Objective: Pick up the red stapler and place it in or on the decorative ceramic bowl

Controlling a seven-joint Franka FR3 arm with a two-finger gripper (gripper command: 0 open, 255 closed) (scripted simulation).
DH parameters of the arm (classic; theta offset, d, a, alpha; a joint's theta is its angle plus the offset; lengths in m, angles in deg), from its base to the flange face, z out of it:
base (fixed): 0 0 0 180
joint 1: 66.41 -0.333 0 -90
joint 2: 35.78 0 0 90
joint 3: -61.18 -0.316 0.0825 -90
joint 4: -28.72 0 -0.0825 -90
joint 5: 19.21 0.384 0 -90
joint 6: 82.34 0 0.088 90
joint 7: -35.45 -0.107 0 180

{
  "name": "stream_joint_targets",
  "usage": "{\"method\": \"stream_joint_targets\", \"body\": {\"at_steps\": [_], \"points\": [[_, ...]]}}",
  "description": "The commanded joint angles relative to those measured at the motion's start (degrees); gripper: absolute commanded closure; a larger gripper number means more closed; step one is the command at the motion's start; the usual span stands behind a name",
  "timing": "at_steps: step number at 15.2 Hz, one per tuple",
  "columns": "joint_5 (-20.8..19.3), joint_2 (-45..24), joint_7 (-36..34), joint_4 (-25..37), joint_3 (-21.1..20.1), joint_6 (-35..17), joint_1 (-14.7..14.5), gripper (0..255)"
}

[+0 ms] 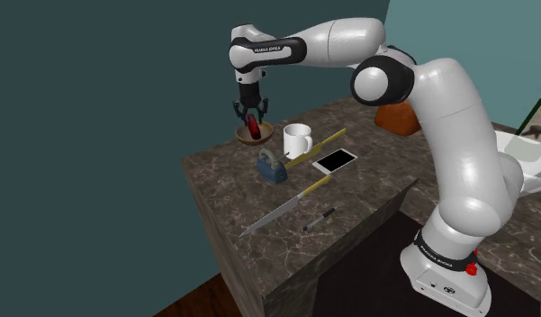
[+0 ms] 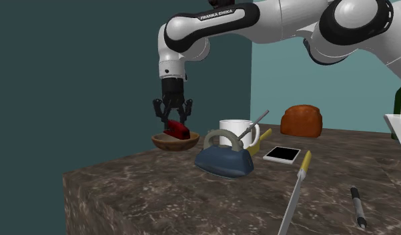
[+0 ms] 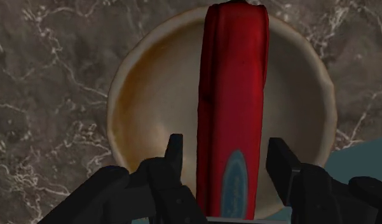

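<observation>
Red and glossy, the stapler [image 3: 234, 95] lies lengthwise in the tan-brown bowl [image 3: 148, 121]. Its far end is propped over the far rim, so it sits tilted rather than flat. The bowl stands near the far corner of the dark marbled table [image 1: 225, 185], near a white mug [image 1: 296, 140].

The tool [image 3: 226, 149] hangs straight above the bowl with its 2 fingers spread wide, 1 on each side of the stapler's near end. The wrist view shows a gap on one side. On the other I cannot be sure whether the pad brushes the red shell, but nothing looks clasped. By that reading the placing looks done, or all but done.

The stapler is likely a stiff, fairly dense bar with a smooth, slippery top and a hinged arm that could give under pressure. If it needs gripping, the 2 long flat sides near mid-length are the safest hold, squeezed across its narrow width. The bowl looks brittle and light enough to skid, so any lift should go straight up, clear of the rim.
</observation>
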Motion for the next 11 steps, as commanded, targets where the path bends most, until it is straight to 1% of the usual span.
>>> {"method": "stream_joint_targets", "body": {"at_steps": [1,5,7,9,11], "points": [[0.01,0.01,0.0,-0.05,0.0,-0.02,0.0,0],[0.0,-0.05,0.0,0.06,0.0,0.04,-0.01,0],[-0.15,-1.61,0.06,6.57,0.07,4.97,-0.45,0],[-0.42,-4.33,0.14,14.75,0.21,10.4,-1.13,0],[-0.42,-4.31,0.14,14.71,0.21,10.38,-1.12,0]]}}
